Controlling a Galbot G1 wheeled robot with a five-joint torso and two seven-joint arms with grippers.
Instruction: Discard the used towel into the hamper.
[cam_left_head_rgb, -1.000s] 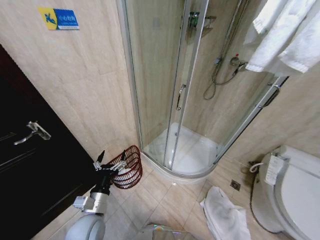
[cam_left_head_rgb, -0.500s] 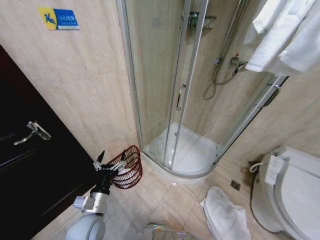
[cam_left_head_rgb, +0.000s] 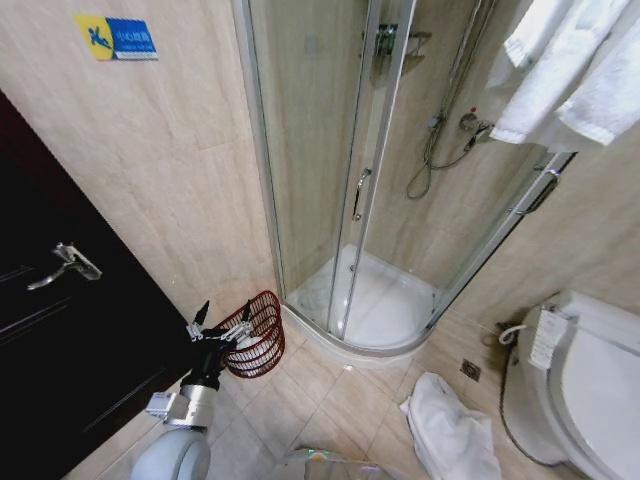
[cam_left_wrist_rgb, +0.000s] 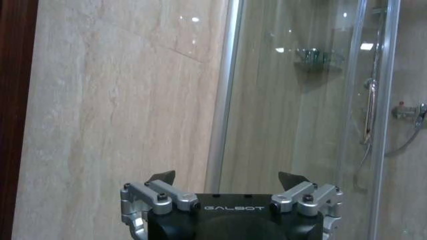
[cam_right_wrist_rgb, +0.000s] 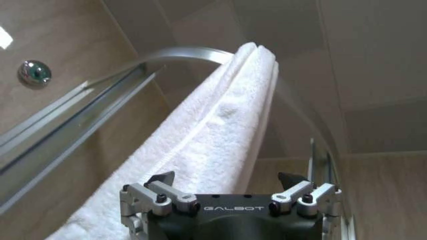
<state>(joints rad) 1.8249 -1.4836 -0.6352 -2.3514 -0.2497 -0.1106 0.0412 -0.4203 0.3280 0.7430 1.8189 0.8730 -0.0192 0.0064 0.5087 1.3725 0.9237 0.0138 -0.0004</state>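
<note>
Evidently nothing is done yet: the used towel (cam_left_head_rgb: 450, 432) lies crumpled on the tiled floor (cam_left_head_rgb: 330, 395) beside the toilet (cam_left_head_rgb: 575, 385), well apart from the hamper (cam_left_head_rgb: 257, 335) near the shower enclosure (cam_left_head_rgb: 385, 300). The left claw (cam_left_head_rgb: 222, 318) hangs wide open, empty, just beside the hamper. The right claw (cam_right_wrist_rgb: 230, 179), also spread and empty, faces a hung white towel (cam_right_wrist_rgb: 200, 140).

Tiled floor (cam_left_head_rgb: 330, 400), hamper (cam_left_head_rgb: 255, 335) standing, crumpled white towel (cam_left_head_rgb: 450, 435) lying
</note>
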